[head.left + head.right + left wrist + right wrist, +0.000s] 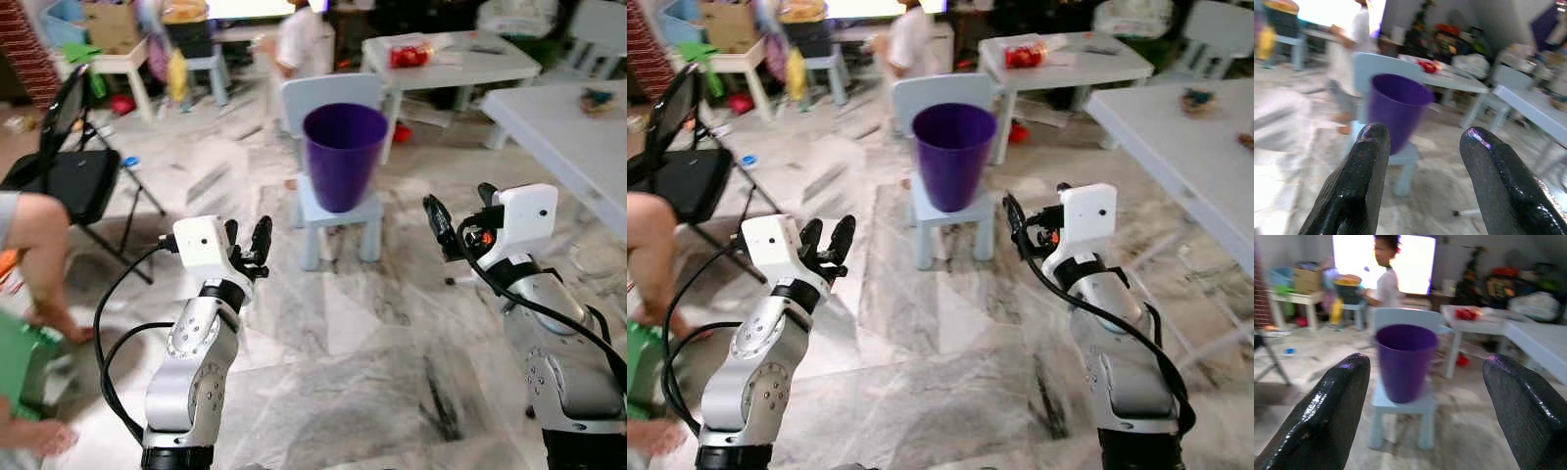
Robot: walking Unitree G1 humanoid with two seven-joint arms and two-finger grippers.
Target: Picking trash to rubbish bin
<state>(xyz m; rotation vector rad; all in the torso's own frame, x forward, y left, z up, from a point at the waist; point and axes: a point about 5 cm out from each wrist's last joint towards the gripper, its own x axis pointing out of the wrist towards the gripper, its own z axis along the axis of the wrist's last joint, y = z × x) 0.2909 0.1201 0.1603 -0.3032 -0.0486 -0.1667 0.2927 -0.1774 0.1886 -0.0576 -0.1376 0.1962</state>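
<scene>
A purple bin (pixel 344 155) stands upright on the seat of a small pale-blue chair (pixel 338 217) on the marble floor (pixel 353 372), ahead of the robot. Left gripper (pixel 247 241) is raised to the bin's left, fingers spread, nothing between them. Right gripper (pixel 458 217) is raised to the bin's right, fingers wide apart and empty. A white table (pixel 460 57) behind carries a red item (pixel 409 55), possibly a wrapper; blur prevents confirmation. A person (pixel 299 39) stands behind the chair.
</scene>
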